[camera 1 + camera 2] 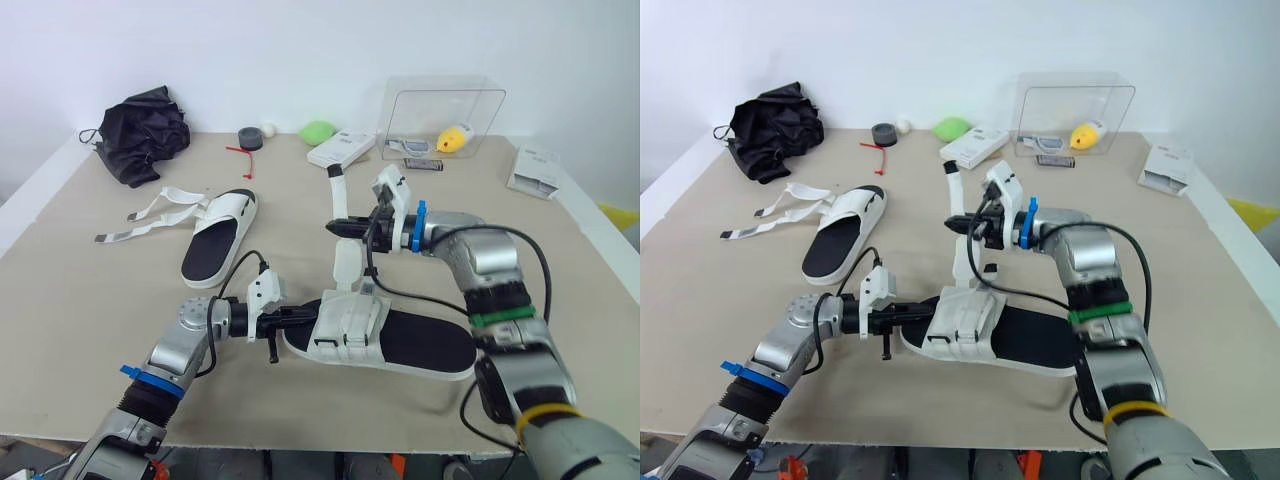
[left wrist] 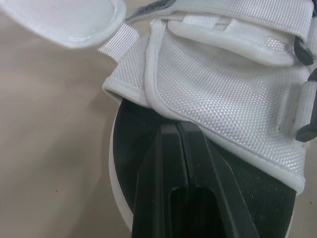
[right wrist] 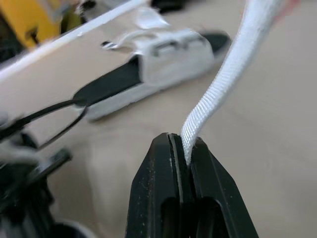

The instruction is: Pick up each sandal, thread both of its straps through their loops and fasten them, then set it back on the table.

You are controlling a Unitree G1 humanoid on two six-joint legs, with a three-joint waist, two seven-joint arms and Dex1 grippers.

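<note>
Nearest, toward the front edge of the table [image 1: 90, 300]: near sandal [image 1: 400, 340], flat on its sole, white upper at the left end, black footbed running off to the right. At its toe, left gripper [image 1: 298, 317], reaching in level with the tabletop, jaws closed tight with nothing seen between them, fingers [image 2: 166, 188] resting on the open black toe just under the edge of the upper. Rising from that upper, a white strap [image 1: 346, 262], pulled up and pinched in the right gripper [image 1: 336, 229] above the sandal, jaws clamped on the webbing, fingers [image 3: 153, 193] pressed flat against it, the free end standing up past them. Farther back and left, far sandal [image 1: 222, 232], flat on the table, well apart from both grippers, loose straps [image 1: 150, 214] trailing out to the left. Along the far edge, left to right: black bag [image 1: 143, 130], tape roll [image 1: 250, 138], green lump [image 1: 318, 131], white box [image 1: 340, 150], clear case [image 1: 445, 105], small open white box.
</note>
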